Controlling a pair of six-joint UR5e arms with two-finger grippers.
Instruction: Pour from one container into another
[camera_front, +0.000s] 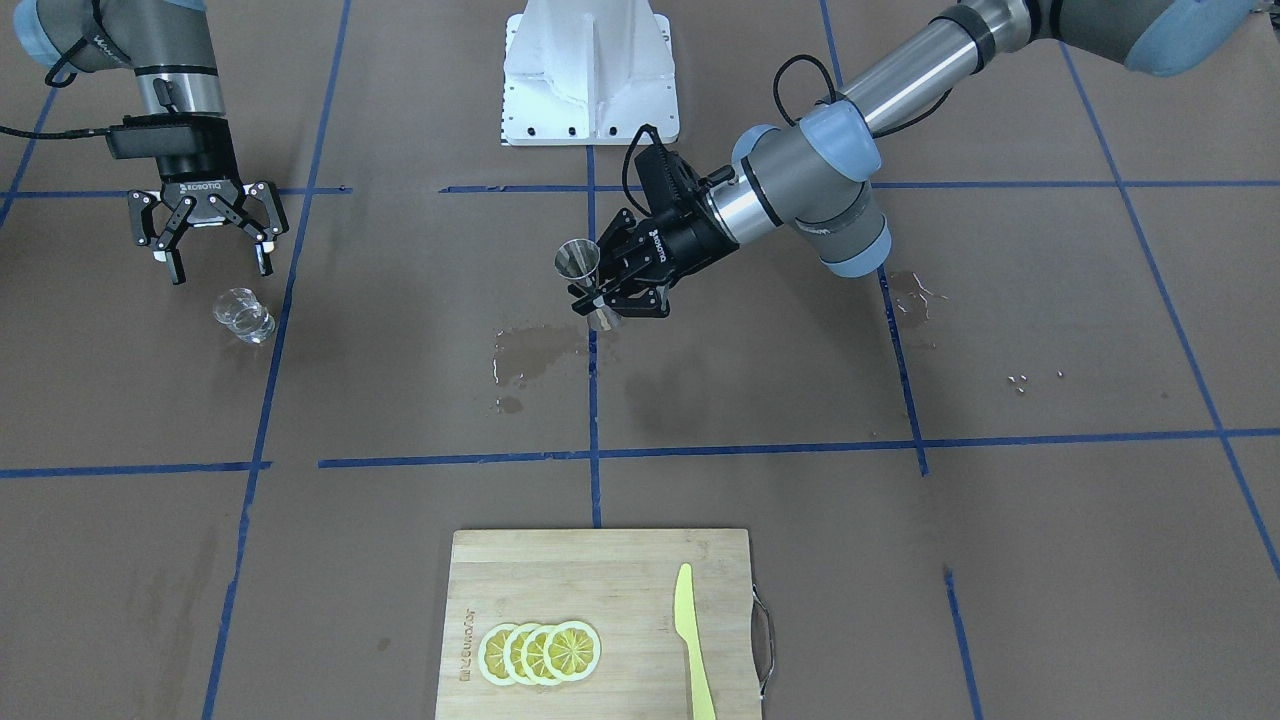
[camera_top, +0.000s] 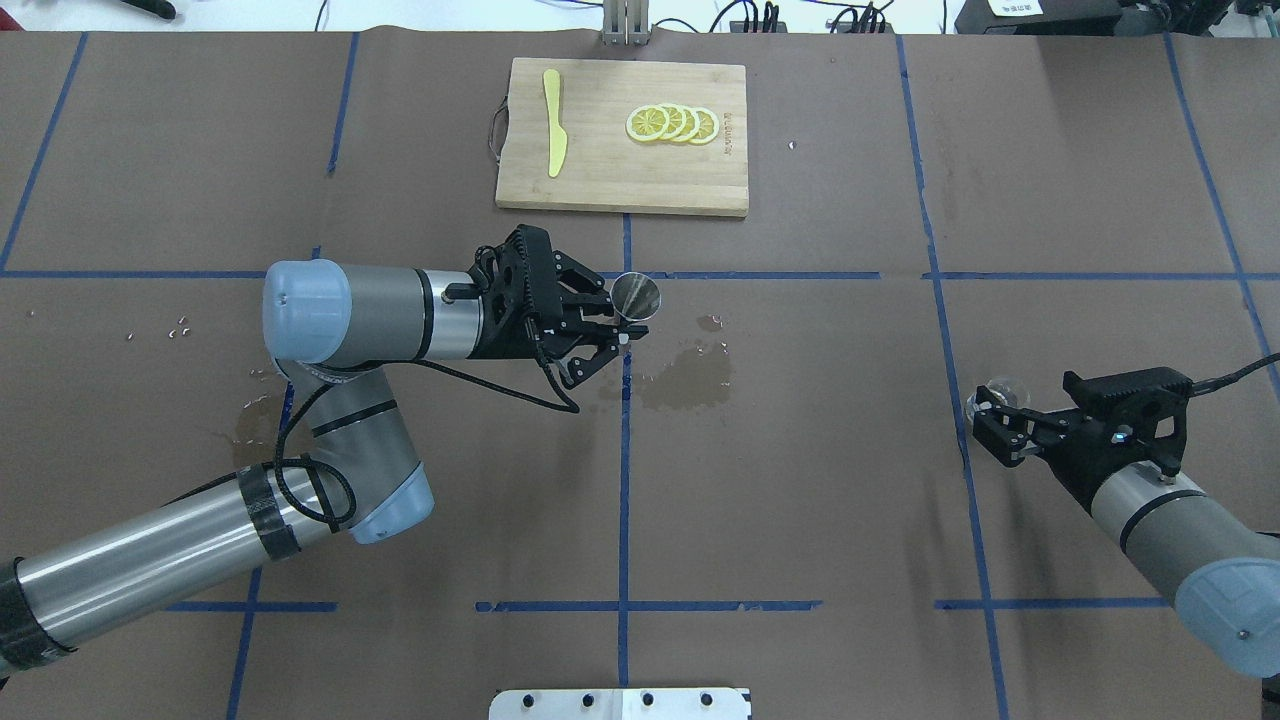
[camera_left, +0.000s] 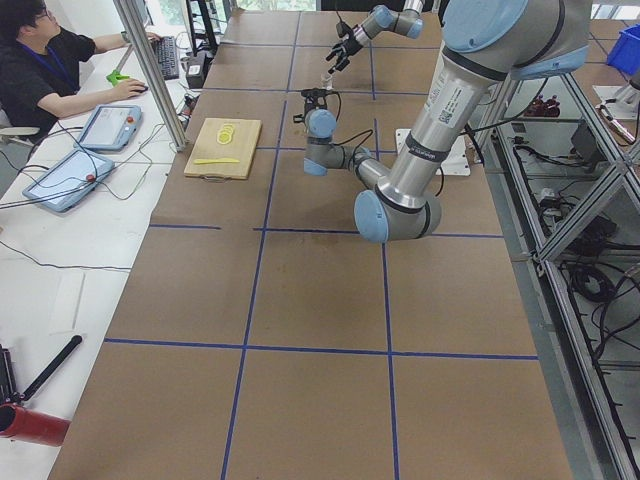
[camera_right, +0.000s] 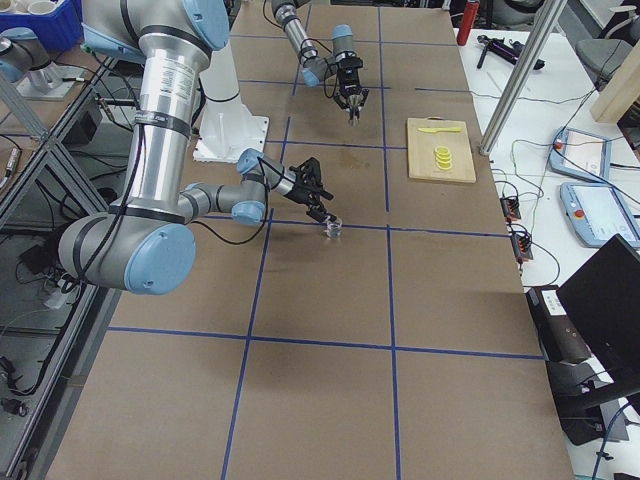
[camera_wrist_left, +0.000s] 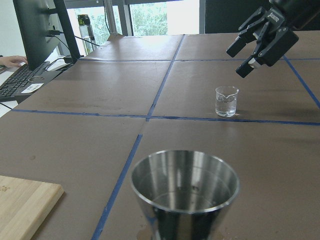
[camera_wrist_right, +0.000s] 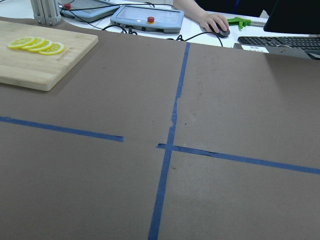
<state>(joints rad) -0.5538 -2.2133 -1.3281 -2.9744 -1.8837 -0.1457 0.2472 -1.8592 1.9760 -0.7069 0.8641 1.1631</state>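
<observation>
Left of centre: steel jigger gripped at its narrow waist by the left hand, fingers closed on it, over the middle blue tape line. Just right of that, a wet patch, then bare brown surface stretching to the next tape line. Far right: right hand, fingers spread wide and holding nothing, just above the clear glass cup, upright beside that line, apart from the fingers. Well beyond, near the far edge, a cutting board.
</observation>
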